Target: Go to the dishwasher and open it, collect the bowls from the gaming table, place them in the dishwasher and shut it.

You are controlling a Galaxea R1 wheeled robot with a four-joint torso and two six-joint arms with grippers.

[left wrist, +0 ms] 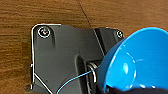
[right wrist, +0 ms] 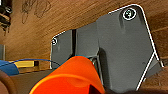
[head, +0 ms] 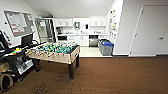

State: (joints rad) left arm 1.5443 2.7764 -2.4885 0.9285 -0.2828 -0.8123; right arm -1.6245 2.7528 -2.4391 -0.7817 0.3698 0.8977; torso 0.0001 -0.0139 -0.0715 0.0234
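Blue bowl [left wrist: 140, 62] close at left wrist, orange bowl [right wrist: 70, 76] at right; grip on either cannot be told. Dishwasher [head: 93, 40] straight ahead, beyond the football table [head: 56, 51].

Blue bowl [left wrist: 140, 62]: you see glossy, smooth plastic with bright highlights.
Orange-red bowl [right wrist: 72, 75]: smooth plastic, you'd call it slightly shiny.
Floor [head: 112, 75]: brown, wood-grained and smooth, probably wood or laminate.
Dishwasher [head: 93, 40]: greyish front that looks like metal to you.
Table-football table [head: 56, 53]: pale wood sides, green field.
Cabinets [head: 81, 40]: smooth white fronts.
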